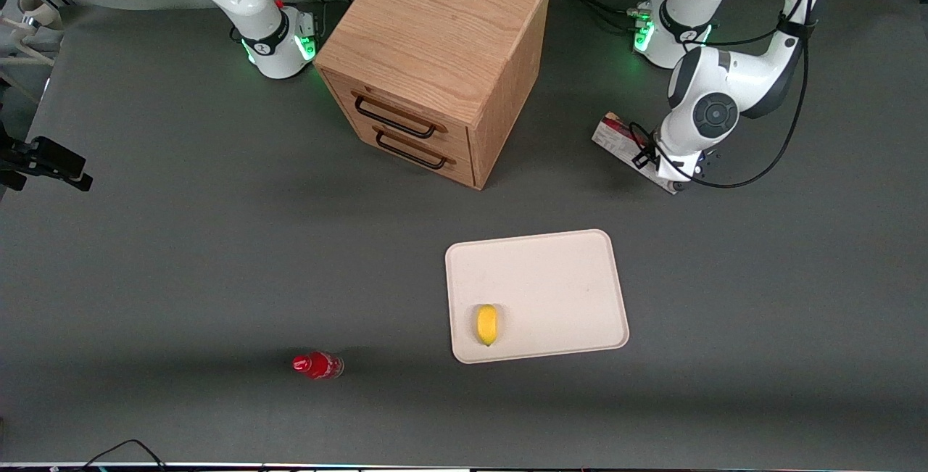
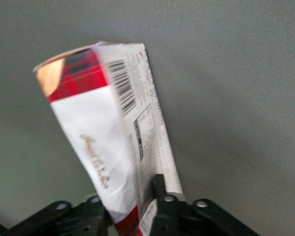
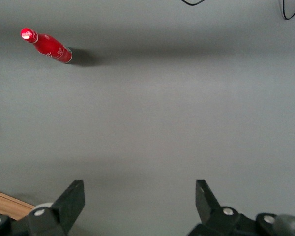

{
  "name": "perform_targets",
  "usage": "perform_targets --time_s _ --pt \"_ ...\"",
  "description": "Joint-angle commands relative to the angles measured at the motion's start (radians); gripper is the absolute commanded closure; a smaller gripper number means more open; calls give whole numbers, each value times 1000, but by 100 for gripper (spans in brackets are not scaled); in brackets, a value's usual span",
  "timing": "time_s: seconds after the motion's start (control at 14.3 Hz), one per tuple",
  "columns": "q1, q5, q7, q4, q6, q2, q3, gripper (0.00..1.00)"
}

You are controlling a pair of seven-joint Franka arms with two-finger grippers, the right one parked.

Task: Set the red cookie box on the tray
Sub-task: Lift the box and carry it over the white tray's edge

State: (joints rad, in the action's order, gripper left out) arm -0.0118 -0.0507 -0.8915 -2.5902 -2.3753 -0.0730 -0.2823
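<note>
Nearest the front edge of the grey counter (image 1: 145,276) lies a small red-capped bottle (image 1: 317,365) on its side, toward the parked arm's end. Just farther in sits the flat cream-white rectangular tray (image 1: 551,269) with rounded corners and a low rim; a small yellow lemon-like fruit (image 1: 487,324) rests in it near the corner closest to the bottle, leaving most of the tray floor bare. Farther still, about mid-counter, stands the oak two-drawer cabinet (image 1: 435,59) with black handles.

The long, narrow red-and-white cardboard cookie box (image 1: 616,137) is farther from the camera than the tray, toward the working arm's end of the counter, beside the cabinet but well apart from it. The tool (image 1: 667,171) of the left arm is on it: in the wrist view its black fingers (image 2: 160,196) press against the carton's long sides near the middle, so the tool (image 2: 132,211) is closing around the box (image 2: 103,142), whose tan end points away. Whether the carton is already clear of the counter cannot be told.

The carton looks light and fairly stiff, but its thin walls would probably dent under a hard squeeze, and its glossy print may slide. If held near one end, it would likely want to droop or swing; a grip across the narrow width nearer the middle would seem steadier.
</note>
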Motion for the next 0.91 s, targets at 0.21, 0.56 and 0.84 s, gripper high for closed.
perform_targets --time_s 0.21,0.56,0.84 --pt "7 14 -26 186 196 10 14 100" --pt "4 73 28 672 564 -86 49 100" --pt "0 121 115 1069 709 -276 31 100"
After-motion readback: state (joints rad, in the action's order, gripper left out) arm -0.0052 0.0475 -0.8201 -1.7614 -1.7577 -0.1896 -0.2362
